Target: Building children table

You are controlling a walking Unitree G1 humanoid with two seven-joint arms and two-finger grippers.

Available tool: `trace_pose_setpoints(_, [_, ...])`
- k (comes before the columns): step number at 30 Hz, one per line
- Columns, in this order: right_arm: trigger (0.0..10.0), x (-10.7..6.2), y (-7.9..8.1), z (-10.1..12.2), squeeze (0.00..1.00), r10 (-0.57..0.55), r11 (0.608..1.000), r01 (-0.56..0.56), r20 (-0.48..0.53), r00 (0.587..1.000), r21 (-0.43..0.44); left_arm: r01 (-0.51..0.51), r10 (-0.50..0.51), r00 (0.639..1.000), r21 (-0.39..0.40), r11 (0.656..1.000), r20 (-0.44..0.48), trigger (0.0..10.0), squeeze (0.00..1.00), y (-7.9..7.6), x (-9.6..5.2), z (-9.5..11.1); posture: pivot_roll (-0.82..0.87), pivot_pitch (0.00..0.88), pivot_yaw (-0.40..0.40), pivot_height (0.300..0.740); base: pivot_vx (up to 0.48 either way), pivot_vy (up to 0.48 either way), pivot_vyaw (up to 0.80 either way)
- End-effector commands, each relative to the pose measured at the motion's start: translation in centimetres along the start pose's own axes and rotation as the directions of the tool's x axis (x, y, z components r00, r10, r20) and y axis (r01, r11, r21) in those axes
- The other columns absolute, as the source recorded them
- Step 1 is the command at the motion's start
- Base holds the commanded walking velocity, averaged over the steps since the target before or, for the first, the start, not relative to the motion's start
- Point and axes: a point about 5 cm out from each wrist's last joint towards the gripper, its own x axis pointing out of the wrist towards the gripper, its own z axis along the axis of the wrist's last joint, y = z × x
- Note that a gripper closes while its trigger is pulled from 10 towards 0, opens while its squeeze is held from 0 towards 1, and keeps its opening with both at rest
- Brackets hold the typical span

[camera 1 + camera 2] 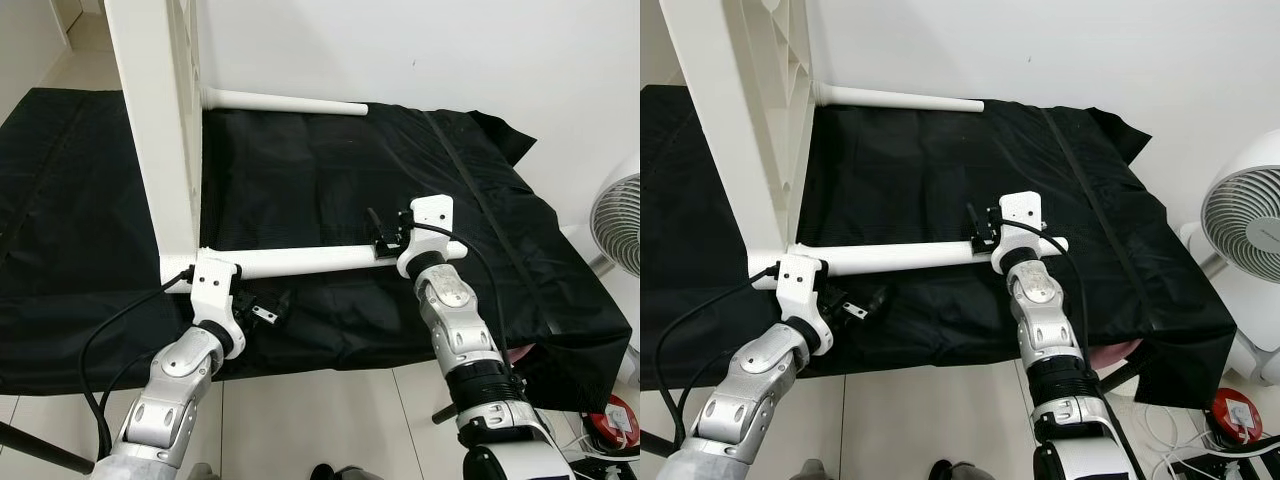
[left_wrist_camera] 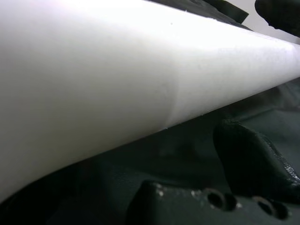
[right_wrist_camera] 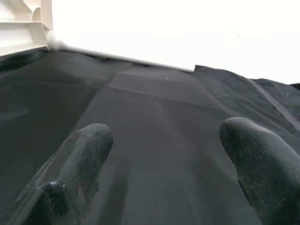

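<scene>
Both silver arms reached up from the bottom of the head view over the tiled floor (image 1: pixel 330 410). Left gripper (image 1: pixel 262 308) sat low at the front edge of the black cloth (image 1: pixel 330 190), right under the near white table leg (image 1: pixel 300 262), close to where that leg joined the tabletop. From its wrist cam the leg (image 2: pixel 117 84) ran just past one black finger (image 2: pixel 253 164), but I couldn't tell whether the jaws were open or pinching anything. Right gripper (image 1: pixel 382 240) was at the leg's free end, fingers reaching across the top of it; its wrist cam showed the two fingertips (image 3: pixel 84 154) spread wide apart with only cloth between them, so holding nothing. White tabletop (image 1: pixel 155 130) stood on its edge on the cloth, at the left, with the near leg sticking out sideways from its lower corner. Further back a second leg (image 1: pixel 285 102) stuck out the same way along the white wall (image 1: pixel 450 50). Off to the right was a white fan (image 1: pixel 1245 215), and near the floor a red round thing (image 1: pixel 1237 415) with some cables.
</scene>
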Motion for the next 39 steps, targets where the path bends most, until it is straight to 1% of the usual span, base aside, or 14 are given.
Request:
trace_pose_setpoints(1, [10.0,-0.1,0.0,-0.9,0.0,0.001,1.0,-0.001,-0.042,0.999,0.008,0.378,-0.47,0.84,0.33,0.865,0.27,10.0,0.0,-5.4,-1.5,9.7,0.1,0.098,-0.106,0.74,0.0,0.0,0.0])
trace_pose_setpoints(4, [10.0,-0.1,0.1,-0.9,0.0,0.003,1.0,-0.003,-0.041,0.999,0.008,0.385,-0.476,0.839,0.329,0.862,0.265,10.0,0.0,-5.5,-1.6,9.6,0.1,0.096,-0.107,0.74,0.0,0.0,0.0])
trace_pose_setpoints(5, [10.0,0.0,0.1,-0.9,0.0,0.005,1.0,-0.004,-0.039,0.999,0.008,0.407,-0.49,0.835,0.319,0.856,0.25,10.0,0.0,-5.6,-1.7,9.4,0.1,0.095,-0.106,0.74,0.0,0.0,0.0])
trace_pose_setpoints(9, [10.0,0.0,0.2,-0.8,0.0,0.008,1.0,-0.008,-0.037,0.999,0.006,0.438,-0.509,0.83,0.299,0.848,0.228,10.0,0.0,-5.7,-2.1,9.1,0.11,0.091,-0.104,0.74,0.0,0.0,0.0])
trace_pose_setpoints(12, [10.0,0.1,0.2,-0.8,0.0,0.011,1.0,-0.011,-0.035,0.999,0.006,0.448,-0.506,0.834,0.264,0.854,0.222,10.0,0.0,-5.7,-2.3,8.9,0.11,0.091,-0.104,0.74,0.0,0.0,0.0])
trace_pose_setpoints(17, [10.0,0.3,0.3,-0.8,0.0,0.018,1.0,-0.018,-0.035,0.999,0.005,0.433,-0.489,0.843,0.257,0.864,0.225,10.0,0.0,-5.6,-2.5,9.1,0.12,0.087,-0.108,0.74,0.0,0.0,0.0])
trace_pose_setpoints(19, [10.0,0.4,0.5,-0.8,0.0,0.024,1.0,-0.024,-0.033,0.999,0.007,0.416,-0.471,0.85,0.248,0.875,0.235,10.0,0.0,-5.4,-2.5,9.3,0.12,0.084,-0.108,0.74,0.0,0.0,0.0])
trace_pose_setpoints(22, [10.0,0.4,0.6,-0.8,0.0,0.027,1.0,-0.026,-0.032,0.999,0.007,0.408,-0.463,0.854,0.245,0.88,0.239,10.0,0.0,-5.3,-2.5,9.4,0.12,0.084,-0.108,0.74,0.0,0.0,0.0])
trace_pose_setpoints(25, [10.0,0.4,0.7,-0.8,0.0,0.031,0.999,-0.031,-0.031,0.999,0.008,0.382,-0.435,0.865,0.232,0.895,0.251,10.0,0.0,-5.2,-2.4,9.6,0.12,0.081,-0.11,0.74,0.0,0.0,0.0])
trace_pose_setpoints(30, [10.0,0.4,0.7,-0.8,0.0,0.037,0.999,-0.037,-0.03,0.999,0.008,0.362,-0.411,0.873,0.216,0.907,0.262,10.0,0.0,-5.0,-2.4,9.9,0.12,0.083,-0.112,0.74,0.0,0.0,0.0])
trace_pose_setpoints(34, [10.0,0.4,0.7,-0.9,0.0,0.04,0.999,-0.04,-0.03,0.999,0.007,0.361,-0.41,0.875,0.218,0.907,0.256,10.0,0.0,-4.9,-2.4,9.8,0.12,0.084,-0.113,0.74,0.0,0.0,0.0])
trace_pose_setpoints(39, [10.0,0.4,0.6,-0.9,0.0,0.041,0.999,-0.04,-0.032,0.999,0.005,0.362,-0.405,0.879,0.202,0.91,0.252,10.0,0.0,-4.8,-2.6,10.0,0.12,0.096,-0.116,0.74,0.0,0.0,0.0])
